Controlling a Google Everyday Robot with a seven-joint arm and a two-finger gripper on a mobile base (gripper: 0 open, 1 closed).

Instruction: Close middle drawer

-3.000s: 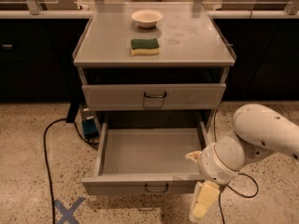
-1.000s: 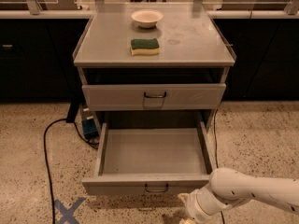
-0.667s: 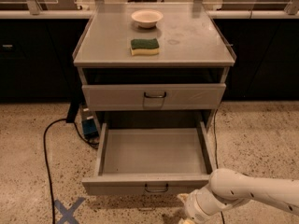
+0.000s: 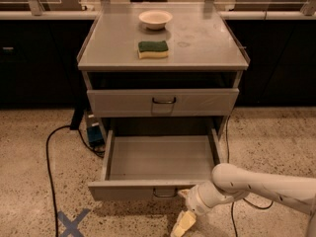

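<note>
The middle drawer (image 4: pixel 133 190) is pulled far out of the grey cabinet, and its shallow tray is empty. Its small dark wire handle (image 4: pixel 164 195) hangs under the narrow front panel. My gripper (image 4: pixel 183 223) is low in front of the drawer, just below and right of the handle, near the floor. My white arm (image 4: pixel 256 184) reaches in from the right, past the drawer's front right corner. The taller top drawer (image 4: pixel 197 102) above is shut. The lowest drawer is hidden under the open one.
A white bowl (image 4: pixel 155 19) and a green-and-yellow sponge (image 4: pixel 152 49) lie on the cabinet top (image 4: pixel 207 43). A black cable (image 4: pixel 48 157) and a blue box (image 4: pixel 94 133) lie on the floor at the left. A blue tape cross (image 4: pixel 71 222) marks the floor. Dark cabinets stand behind.
The arm has dropped from beside the drawer's right front corner to low in front of the front panel. Over the last second it has moved a little. The drawer is slightly less open.
</note>
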